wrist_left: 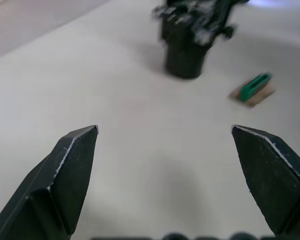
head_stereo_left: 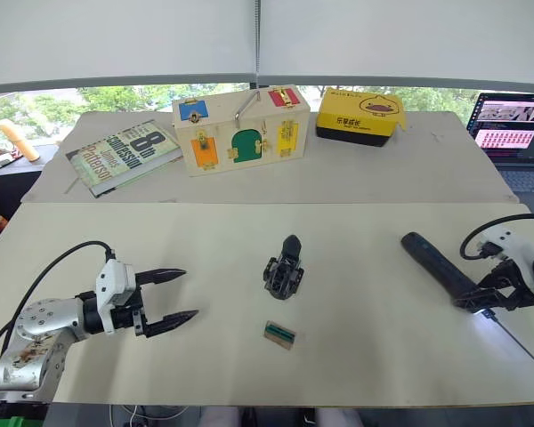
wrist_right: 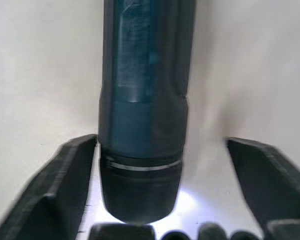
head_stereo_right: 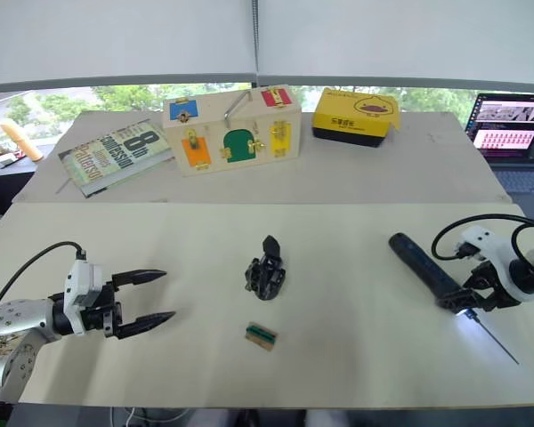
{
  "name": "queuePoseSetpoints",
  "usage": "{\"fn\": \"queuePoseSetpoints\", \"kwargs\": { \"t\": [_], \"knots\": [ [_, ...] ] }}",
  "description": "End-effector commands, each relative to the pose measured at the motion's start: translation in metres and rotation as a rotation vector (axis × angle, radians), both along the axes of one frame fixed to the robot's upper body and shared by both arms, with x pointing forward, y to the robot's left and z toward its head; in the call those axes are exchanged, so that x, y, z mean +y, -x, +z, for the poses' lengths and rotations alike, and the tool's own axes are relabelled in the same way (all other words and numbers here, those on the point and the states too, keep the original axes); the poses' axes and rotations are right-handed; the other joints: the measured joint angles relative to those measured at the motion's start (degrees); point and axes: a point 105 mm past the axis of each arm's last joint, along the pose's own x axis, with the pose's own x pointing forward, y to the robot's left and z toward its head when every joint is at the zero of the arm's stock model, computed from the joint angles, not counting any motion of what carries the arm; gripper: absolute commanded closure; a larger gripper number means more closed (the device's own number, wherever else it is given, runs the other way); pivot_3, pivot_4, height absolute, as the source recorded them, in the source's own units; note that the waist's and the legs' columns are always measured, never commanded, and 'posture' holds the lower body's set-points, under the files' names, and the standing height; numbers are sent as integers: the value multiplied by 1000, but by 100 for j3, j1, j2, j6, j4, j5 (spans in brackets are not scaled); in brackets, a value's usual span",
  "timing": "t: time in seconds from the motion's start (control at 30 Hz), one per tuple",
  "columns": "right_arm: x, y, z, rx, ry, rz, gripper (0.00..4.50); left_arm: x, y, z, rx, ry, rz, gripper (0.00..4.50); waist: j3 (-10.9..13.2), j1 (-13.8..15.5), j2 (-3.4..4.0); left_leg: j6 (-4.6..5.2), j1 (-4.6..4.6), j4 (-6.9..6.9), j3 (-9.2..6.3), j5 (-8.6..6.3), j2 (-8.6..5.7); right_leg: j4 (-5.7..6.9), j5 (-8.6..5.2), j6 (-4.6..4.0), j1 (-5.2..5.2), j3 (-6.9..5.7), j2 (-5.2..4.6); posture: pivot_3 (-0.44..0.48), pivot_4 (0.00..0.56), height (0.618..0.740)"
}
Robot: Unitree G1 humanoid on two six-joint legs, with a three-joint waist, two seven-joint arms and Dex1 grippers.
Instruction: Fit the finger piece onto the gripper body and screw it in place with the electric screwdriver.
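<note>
The gripper body (head_stereo_left: 284,269), a chunky black block with a pointed black finger sticking up, stands mid-table; the left wrist view shows it as well (wrist_left: 186,47). A loose finger piece is out of view. The electric screwdriver (head_stereo_left: 434,266) lies on the table at the right, its thin bit (head_stereo_left: 513,339) pointing toward the front edge and a light glowing at its nose. My right gripper (head_stereo_left: 476,302) is open and straddles the screwdriver's (wrist_right: 142,100) bit end, one finger close against it and the other apart. My left gripper (head_stereo_left: 189,293) hovers open at the front left, aimed at the gripper body.
A tiny green-topped block (head_stereo_left: 279,334) lies in front of the gripper body. On the back table are a book (head_stereo_left: 125,155), a wooden lock box (head_stereo_left: 240,129) and a yellow box (head_stereo_left: 357,116). A laptop (head_stereo_left: 514,124) sits at the far right.
</note>
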Motion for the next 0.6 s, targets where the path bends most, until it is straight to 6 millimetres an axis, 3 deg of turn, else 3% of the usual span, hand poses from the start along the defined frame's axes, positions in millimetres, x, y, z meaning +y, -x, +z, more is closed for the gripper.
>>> {"fn": "queuePoseSetpoints", "kwargs": {
  "t": [0.03, 0.07, 0.13, 0.2, 0.23, 0.37, 0.43, 0.6],
  "knots": [
    [-3, 0, 41, -134, 10, 88, 7, 14, -3, 7, -59, -61, 60, 0, 0, 12, 1, 0, 2, 4, 0, 0, 0, 14, -3, -3, -2, 0, -4, 0, 150, 740],
    [3, -1, 51, -184, -13, 151, 7, 19, -3, 6, -60, -83, 79, 0, 0, 10, 1, 0, 2, 4, 1, 0, 0, 15, -3, -4, -3, 0, -5, 0, 150, 740],
    [34, -1, 76, -357, -149, 401, 7, 31, -1, 3, -69, -130, 114, 0, 0, -5, -1, -1, 4, 4, 1, 0, 2, 17, -4, -5, -3, 0, -2, 0, 150, 740],
    [54, 5, 89, -504, -218, 595, 7, 40, 2, -1, -85, -176, 139, 0, -1, -33, -6, -3, 12, 3, 4, 1, 7, 19, -4, -6, -2, 3, 6, 0, 150, 740],
    [59, 8, 89, -541, -229, 633, 7, 43, 3, -2, -87, -189, 146, 0, 0, -38, -9, -7, 21, 3, 6, 0, 9, 20, -4, -6, 3, 6, 12, 0, 150, 740],
    [114, 26, 86, -751, -437, 814, 7, 56, 5, -4, -110, -225, 215, 0, -1, -3, -30, -12, 35, 4, 6, 1, 13, 28, -5, -8, 12, 11, 11, 0, 150, 740],
    [132, 40, 68, -727, -469, 901, 7, 59, 6, -4, -112, -230, 240, 0, 1, 38, -28, -13, 34, 4, 3, 1, 10, 32, -3, -12, 12, 13, 5, 0, 150, 740],
    [149, 36, 47, -820, -486, 892, 7, 61, 5, -3, -139, -235, 285, 0, -4, 92, -41, -11, 39, 6, 7, 1, 3, 31, 3, -20, 15, 13, -6, 0, 150, 740]
  ]
}}
